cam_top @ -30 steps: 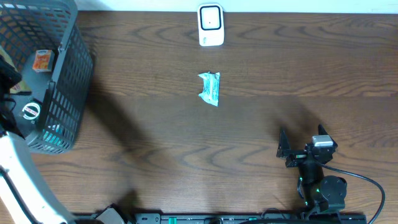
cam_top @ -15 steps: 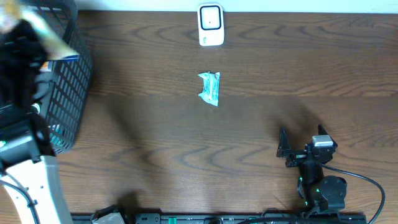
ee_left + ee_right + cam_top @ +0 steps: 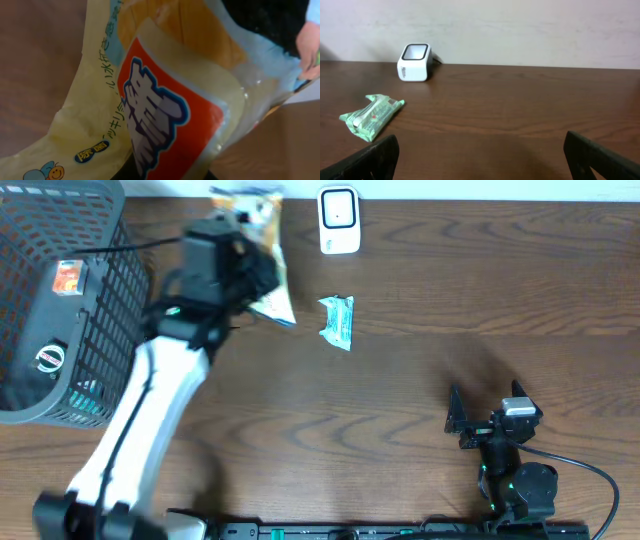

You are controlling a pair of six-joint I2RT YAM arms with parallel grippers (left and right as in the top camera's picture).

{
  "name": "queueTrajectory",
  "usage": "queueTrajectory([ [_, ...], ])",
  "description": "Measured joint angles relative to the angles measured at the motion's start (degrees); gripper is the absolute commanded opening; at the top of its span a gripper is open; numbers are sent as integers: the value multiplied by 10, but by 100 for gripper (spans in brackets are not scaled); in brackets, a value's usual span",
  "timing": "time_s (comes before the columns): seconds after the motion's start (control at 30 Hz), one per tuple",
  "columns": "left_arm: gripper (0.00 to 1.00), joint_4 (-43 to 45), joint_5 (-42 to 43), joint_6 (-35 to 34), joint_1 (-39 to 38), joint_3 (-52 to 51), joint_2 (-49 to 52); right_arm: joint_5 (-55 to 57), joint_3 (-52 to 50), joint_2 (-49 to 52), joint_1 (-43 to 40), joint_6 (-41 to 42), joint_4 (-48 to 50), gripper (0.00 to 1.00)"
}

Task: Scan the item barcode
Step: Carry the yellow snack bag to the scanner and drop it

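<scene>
My left gripper has left the basket, clamping a pack of wipes; an orange packet remains inside; right gripper gapes.

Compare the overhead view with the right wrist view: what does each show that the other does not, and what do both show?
Overhead only: the grey basket with items inside, and the left gripper shut on a yellow pack of wipes. Right wrist only: more of the pale wall rising behind the table. Both: the white scanner, the green packet and that table.
</scene>
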Motion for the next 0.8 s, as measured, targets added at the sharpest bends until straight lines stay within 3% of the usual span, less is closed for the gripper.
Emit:
queueTrajectory([
  [0.27, 8, 15, -33, 0, -51, 0, 143, 0, 0, 0, 0, 0, 0, 99],
  [0.33, 28, 15, -36, 0, -54, 0, 169, 0, 0, 0, 0, 0, 0, 99],
  [0.5, 49, 17, -40, -2, -55, 0, 197, 0, 0, 0, 0, 0, 0, 99],
  [0.8, 49, 20, -34, 3, -43, 0, 166, 0, 0, 0, 0, 0, 0, 99],
])
